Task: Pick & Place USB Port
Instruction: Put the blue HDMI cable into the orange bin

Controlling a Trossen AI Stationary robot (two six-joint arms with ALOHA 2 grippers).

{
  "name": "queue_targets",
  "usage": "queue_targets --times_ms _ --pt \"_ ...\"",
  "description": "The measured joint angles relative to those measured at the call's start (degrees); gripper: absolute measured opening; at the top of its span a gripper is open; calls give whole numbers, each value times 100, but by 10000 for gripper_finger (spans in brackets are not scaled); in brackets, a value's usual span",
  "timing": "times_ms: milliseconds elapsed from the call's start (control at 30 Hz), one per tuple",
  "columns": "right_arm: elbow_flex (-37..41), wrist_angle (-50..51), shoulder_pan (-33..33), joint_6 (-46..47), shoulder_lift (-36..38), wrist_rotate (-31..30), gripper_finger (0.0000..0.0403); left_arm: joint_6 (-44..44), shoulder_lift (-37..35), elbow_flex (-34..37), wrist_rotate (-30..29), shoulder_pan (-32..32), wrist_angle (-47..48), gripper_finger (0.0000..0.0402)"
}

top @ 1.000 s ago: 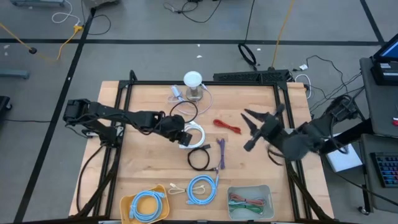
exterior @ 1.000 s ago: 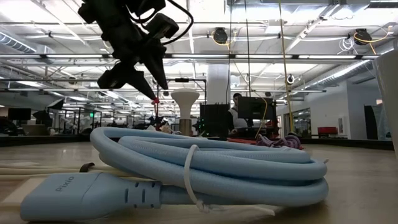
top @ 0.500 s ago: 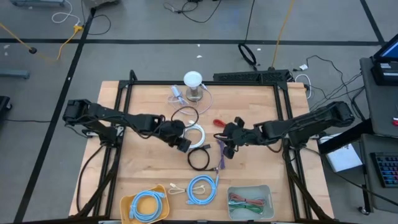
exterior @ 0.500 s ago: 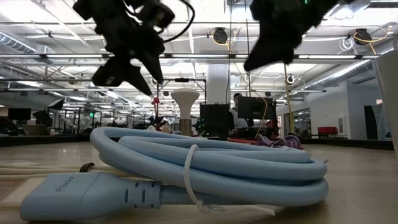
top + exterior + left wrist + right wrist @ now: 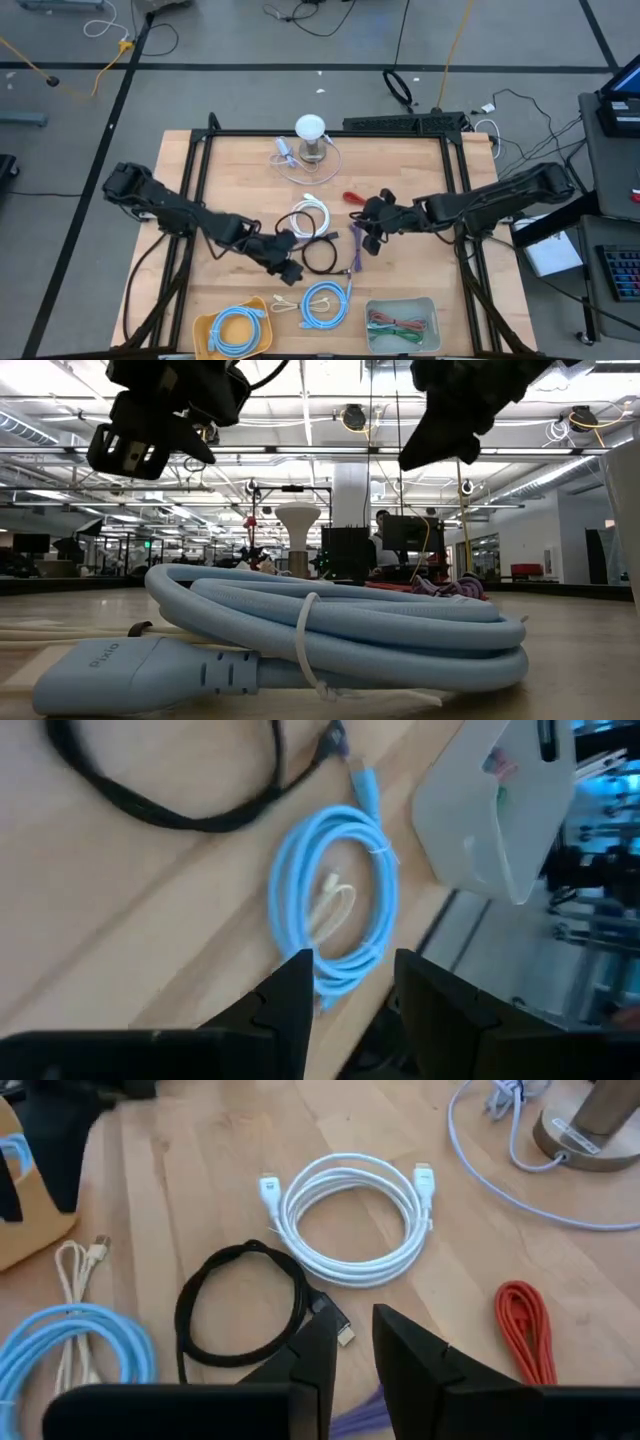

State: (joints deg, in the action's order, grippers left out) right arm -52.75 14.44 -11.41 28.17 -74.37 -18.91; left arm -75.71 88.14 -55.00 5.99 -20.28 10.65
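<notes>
Several coiled cables lie flat on the wooden table: a white coil [image 5: 311, 218] [image 5: 350, 1220], a black coil [image 5: 320, 256] [image 5: 240, 1305], a purple cable [image 5: 355, 248], a red one [image 5: 365, 202] and a blue coil [image 5: 323, 303] [image 5: 335, 900]. My left gripper [image 5: 290, 270] [image 5: 352, 970] hangs open above the table, left of the black coil and just beyond the blue coil. It holds nothing. My right gripper [image 5: 368, 235] [image 5: 355, 1335] hovers above the purple cable, its fingers a narrow gap apart and empty. Both stand well above the tabletop in the low view.
A yellow tray [image 5: 212, 322] holding another blue coil sits at the near left. A grey tray [image 5: 402, 305] with thin cables sits at the near right. A small cream cable [image 5: 285, 300] lies by the blue coil. A white lamp-like stand [image 5: 311, 135] stands at the far edge.
My left gripper has swung from beside the white coil toward the table's near edge, ending left of the black coil. My right arm has come down from the table's right side toward the middle, turning as it came, and has settled above the purple cable. The cables have stayed put.
</notes>
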Motion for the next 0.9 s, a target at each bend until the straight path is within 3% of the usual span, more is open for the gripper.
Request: queue_targets --times_ms 233,333,400,567,900 --pt "0 29 -122 71 257 122 59 -203 908 -4 414 -245 -874 143" --pt "0 37 -193 117 320 120 59 -216 1133 -4 241 -350 -813 143" --pt "0 39 -250 143 339 117 59 -225 1143 0 3 -425 -632 143" --pt "0 45 -388 261 339 113 59 -171 1139 -2 94 -395 -304 143" --pt "0 40 -597 408 337 -85 59 13 1135 -4 147 -239 -788 143"
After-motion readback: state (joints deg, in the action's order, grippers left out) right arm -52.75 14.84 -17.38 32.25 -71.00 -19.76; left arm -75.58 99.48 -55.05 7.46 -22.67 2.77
